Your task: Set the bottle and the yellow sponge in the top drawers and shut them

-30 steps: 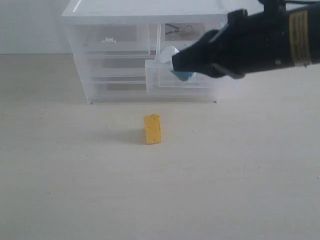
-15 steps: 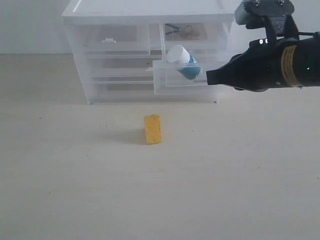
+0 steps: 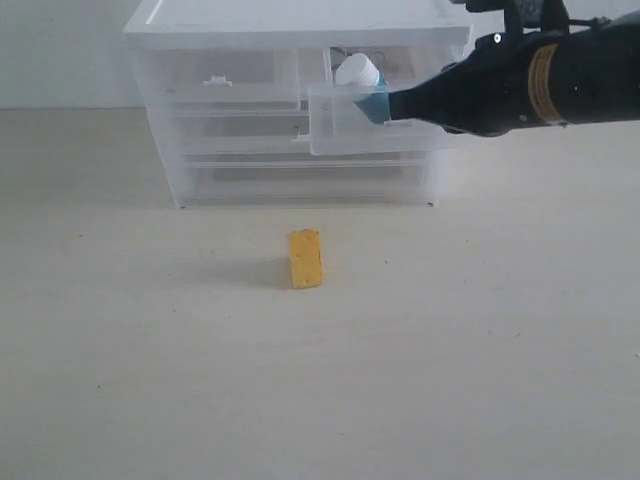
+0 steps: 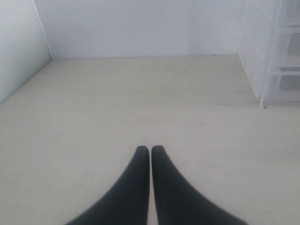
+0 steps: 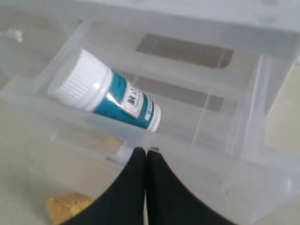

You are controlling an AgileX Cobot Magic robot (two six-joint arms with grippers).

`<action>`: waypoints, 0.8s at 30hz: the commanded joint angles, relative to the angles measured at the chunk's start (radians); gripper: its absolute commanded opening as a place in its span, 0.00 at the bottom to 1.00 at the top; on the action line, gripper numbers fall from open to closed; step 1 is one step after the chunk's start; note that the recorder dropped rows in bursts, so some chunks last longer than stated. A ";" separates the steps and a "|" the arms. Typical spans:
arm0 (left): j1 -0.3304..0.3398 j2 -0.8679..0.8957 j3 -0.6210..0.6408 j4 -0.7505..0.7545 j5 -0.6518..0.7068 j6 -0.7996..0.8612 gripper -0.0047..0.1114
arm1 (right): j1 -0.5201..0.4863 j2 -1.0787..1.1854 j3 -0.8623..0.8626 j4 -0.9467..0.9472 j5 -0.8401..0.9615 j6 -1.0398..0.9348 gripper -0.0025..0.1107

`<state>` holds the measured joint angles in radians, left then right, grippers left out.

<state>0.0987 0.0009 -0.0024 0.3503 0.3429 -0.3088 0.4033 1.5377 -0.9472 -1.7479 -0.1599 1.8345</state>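
Bottle (image 5: 108, 96) lies in the pulled-out top right drawer (image 3: 335, 130), upper middle of frame. Right gripper (image 5: 145, 152), tips pressed together, sits at its front, so prob the closing step: next needs a straight push in. Yellow sponge (image 3: 305, 258) on tabletop (image 3: 150, 380), center; left gripper (image 4: 150, 150) pressed together too.

yellow sponge (image 5: 65, 207) cut off by the right wrist view's edge

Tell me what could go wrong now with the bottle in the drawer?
The bottle lies tilted in the open top drawer, its cap up near the rim; it might catch on the cabinet as the drawer goes in. The shut right end effector sits at the drawer front with narrow tips, so it could slip off when pushing.
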 commanded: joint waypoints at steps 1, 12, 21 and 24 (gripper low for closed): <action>-0.005 -0.001 0.002 0.005 0.002 0.003 0.07 | 0.015 0.047 -0.069 0.003 0.054 -0.001 0.02; -0.005 -0.001 0.002 0.005 0.002 0.003 0.07 | 0.015 0.200 -0.236 0.003 0.122 0.013 0.02; -0.005 -0.001 0.002 0.005 0.002 0.003 0.07 | 0.015 0.243 -0.334 0.003 0.108 0.020 0.02; -0.005 -0.001 0.002 0.005 0.002 0.003 0.07 | 0.015 0.229 -0.345 0.003 0.065 0.020 0.02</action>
<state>0.0987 0.0009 -0.0024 0.3503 0.3433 -0.3088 0.4400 1.7863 -1.2294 -1.7915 -0.2606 1.8547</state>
